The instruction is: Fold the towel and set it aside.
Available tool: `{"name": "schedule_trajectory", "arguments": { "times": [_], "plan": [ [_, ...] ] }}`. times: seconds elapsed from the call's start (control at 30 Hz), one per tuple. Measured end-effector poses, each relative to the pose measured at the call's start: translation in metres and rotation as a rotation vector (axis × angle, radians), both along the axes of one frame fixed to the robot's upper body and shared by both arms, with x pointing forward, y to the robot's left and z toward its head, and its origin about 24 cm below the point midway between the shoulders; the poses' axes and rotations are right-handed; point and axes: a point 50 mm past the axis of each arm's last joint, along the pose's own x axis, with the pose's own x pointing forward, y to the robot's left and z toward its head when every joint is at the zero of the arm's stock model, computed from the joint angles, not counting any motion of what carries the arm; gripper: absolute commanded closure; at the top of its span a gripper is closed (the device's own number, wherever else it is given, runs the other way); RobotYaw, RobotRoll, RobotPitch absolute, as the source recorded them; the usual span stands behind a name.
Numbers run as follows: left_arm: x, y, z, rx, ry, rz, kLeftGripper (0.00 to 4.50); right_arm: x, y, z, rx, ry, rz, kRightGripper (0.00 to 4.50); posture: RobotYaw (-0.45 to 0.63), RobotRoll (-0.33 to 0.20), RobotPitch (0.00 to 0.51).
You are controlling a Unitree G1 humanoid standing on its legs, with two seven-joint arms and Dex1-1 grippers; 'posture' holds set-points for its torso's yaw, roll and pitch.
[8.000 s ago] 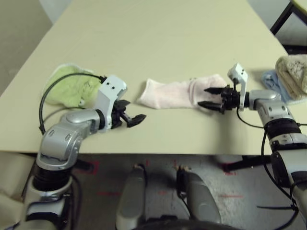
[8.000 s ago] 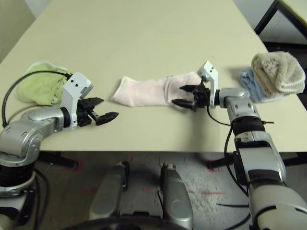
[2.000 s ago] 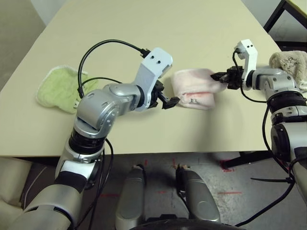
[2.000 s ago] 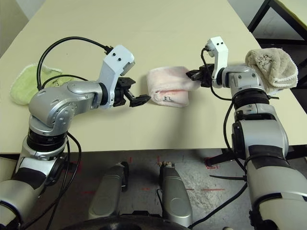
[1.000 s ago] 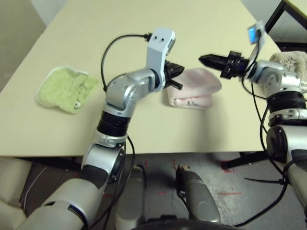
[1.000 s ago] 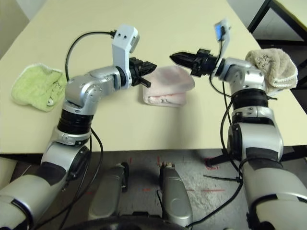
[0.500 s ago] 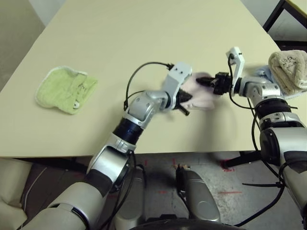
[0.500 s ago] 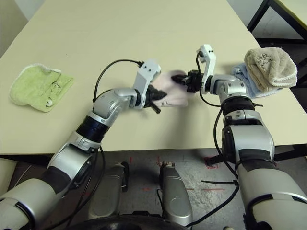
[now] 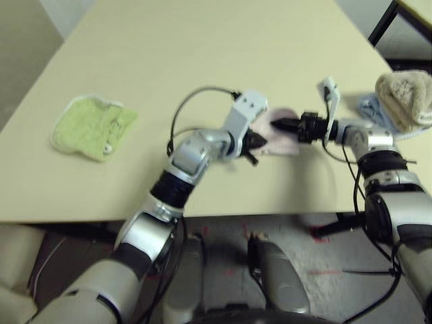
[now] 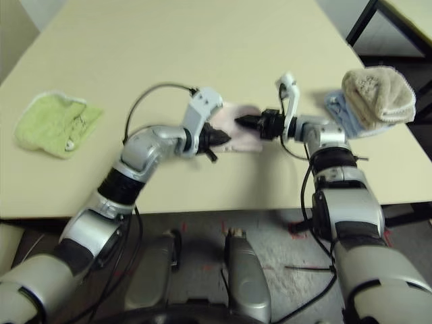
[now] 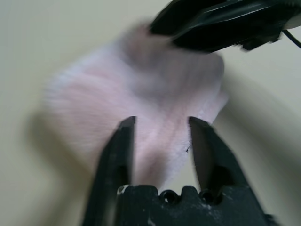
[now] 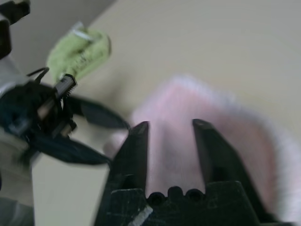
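Observation:
The towel (image 9: 277, 132) is a small, folded pale pink bundle lying on the table right of centre. My left gripper (image 9: 252, 144) is at its near left edge. In the left wrist view its fingers (image 11: 121, 150) stand apart, open, with the towel (image 11: 141, 89) just beyond them. My right gripper (image 9: 279, 124) reaches in from the right over the towel's top. The right wrist view shows its fingers (image 12: 207, 141) apart, open, above the pink cloth (image 12: 225, 127). The two grippers nearly meet over the towel.
A light green cloth (image 9: 94, 125) lies at the far left of the table. A beige cloth (image 9: 405, 100) rests on a blue one (image 9: 368, 106) at the right edge. A black frame (image 9: 381, 23) stands beyond the table's right corner.
Both grippers have gone from wide open to only a little open at the towel. Over the last second the folded towel stayed about where it was.

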Motion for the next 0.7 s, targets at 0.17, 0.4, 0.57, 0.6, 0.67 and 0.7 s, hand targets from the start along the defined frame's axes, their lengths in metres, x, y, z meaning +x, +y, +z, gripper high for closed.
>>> {"name": "schedule_trajectory", "arguments": {
  "times": [0.17,0.4,0.57,0.6,0.67,0.7],
  "plan": [
    [-0.007,0.02,0.015,-0.058,0.041,0.044,0.05,-0.014,-0.021,0.023,-0.008,-0.056,0.042,0.03,0.11,0.0,0.169],
    [0.01,0.039,-0.001,-0.18,0.216,0.208,0.05,-0.039,-0.063,0.018,-0.077,-0.113,0.016,0.03,0.07,0.0,0.172],
    [0.023,0.037,-0.026,-0.256,0.406,0.273,0.05,-0.053,-0.082,-0.009,-0.168,-0.086,-0.036,0.03,0.05,0.0,0.171],
    [0.024,0.034,-0.027,-0.259,0.42,0.275,0.05,-0.056,-0.086,-0.013,-0.185,-0.079,-0.042,0.03,0.05,0.0,0.171],
    [0.028,0.029,-0.026,-0.265,0.437,0.271,0.05,-0.061,-0.089,-0.02,-0.202,-0.068,-0.045,0.03,0.04,0.0,0.171],
    [0.029,0.028,-0.027,-0.263,0.445,0.271,0.05,-0.063,-0.089,-0.023,-0.205,-0.06,-0.043,0.03,0.03,0.0,0.17]
  ]
}}
